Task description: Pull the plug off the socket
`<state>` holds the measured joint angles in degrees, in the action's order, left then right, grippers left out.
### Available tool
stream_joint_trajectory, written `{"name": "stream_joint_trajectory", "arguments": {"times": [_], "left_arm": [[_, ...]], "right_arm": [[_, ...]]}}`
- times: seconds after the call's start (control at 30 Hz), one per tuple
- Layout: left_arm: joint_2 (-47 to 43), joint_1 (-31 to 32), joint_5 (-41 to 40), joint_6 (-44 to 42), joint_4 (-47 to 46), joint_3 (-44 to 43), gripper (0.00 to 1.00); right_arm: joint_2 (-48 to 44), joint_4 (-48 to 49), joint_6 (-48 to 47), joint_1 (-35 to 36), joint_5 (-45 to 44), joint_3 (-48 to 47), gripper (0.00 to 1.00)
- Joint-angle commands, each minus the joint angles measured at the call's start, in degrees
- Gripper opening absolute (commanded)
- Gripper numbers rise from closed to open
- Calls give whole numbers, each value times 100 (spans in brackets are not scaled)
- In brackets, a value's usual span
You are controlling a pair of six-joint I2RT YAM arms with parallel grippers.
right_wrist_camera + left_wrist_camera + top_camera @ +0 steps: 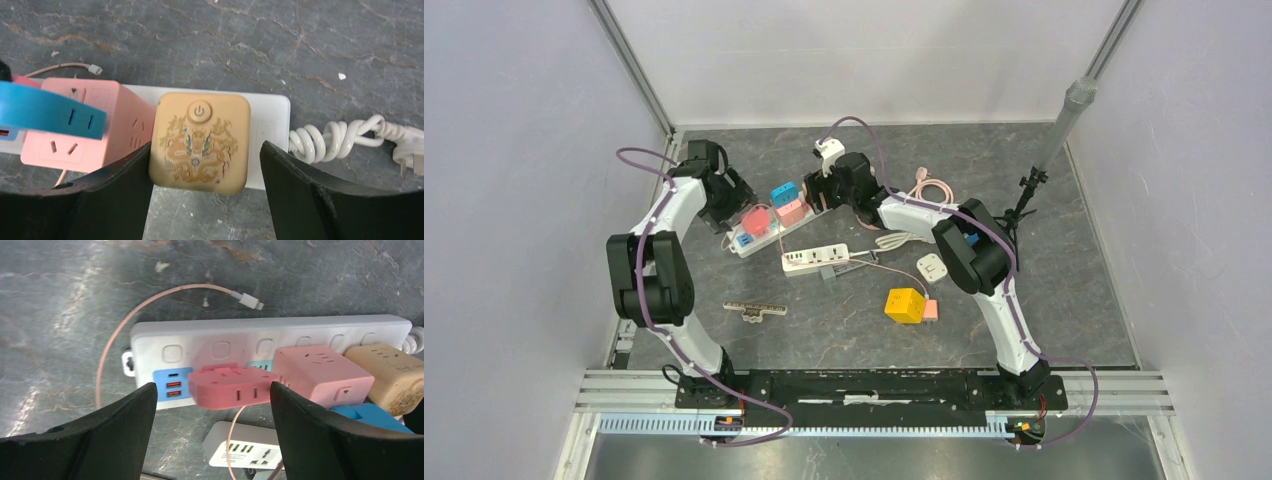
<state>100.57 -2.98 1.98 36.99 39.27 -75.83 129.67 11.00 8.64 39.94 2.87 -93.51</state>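
Top external view: a white power strip (769, 235) lies on the dark surface (1024, 300) between the two arms, carrying a row of adapter plugs. In the left wrist view the left pincer (212, 390) is spread wide around a red plug (232, 385). One finger comes close to the plug's corner, but no grip is evident. In the right wrist view the right pincer (206, 147) is likewise wide, straddling a tan plug (200, 142) printed with a dragon. One finger lies against the plug's side and the other stands apart. Both plugs sit flush on the strip, beside a pink cube adapter (85, 125). The approach appears complete; closing on a plug and drawing it off the socket are yet to be done. Which plug is intended cannot be told.
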Motion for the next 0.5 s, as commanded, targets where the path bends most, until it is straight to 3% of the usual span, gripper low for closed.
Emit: {"name": "stream_joint_trajectory", "arguments": {"times": [0.0, 0.23, 0.47], "left_arm": [[-511, -184, -550, 308, 75, 299, 89], [-679, -295, -793, 361, 65, 465, 88], [-714, -299, -845, 282, -52, 1182, 62]], "right_arm": [[151, 100, -115, -48, 166, -421, 79], [285, 63, -178, -48, 177, -523, 80], [360, -89, -322, -22, -205, -452, 76]]}}
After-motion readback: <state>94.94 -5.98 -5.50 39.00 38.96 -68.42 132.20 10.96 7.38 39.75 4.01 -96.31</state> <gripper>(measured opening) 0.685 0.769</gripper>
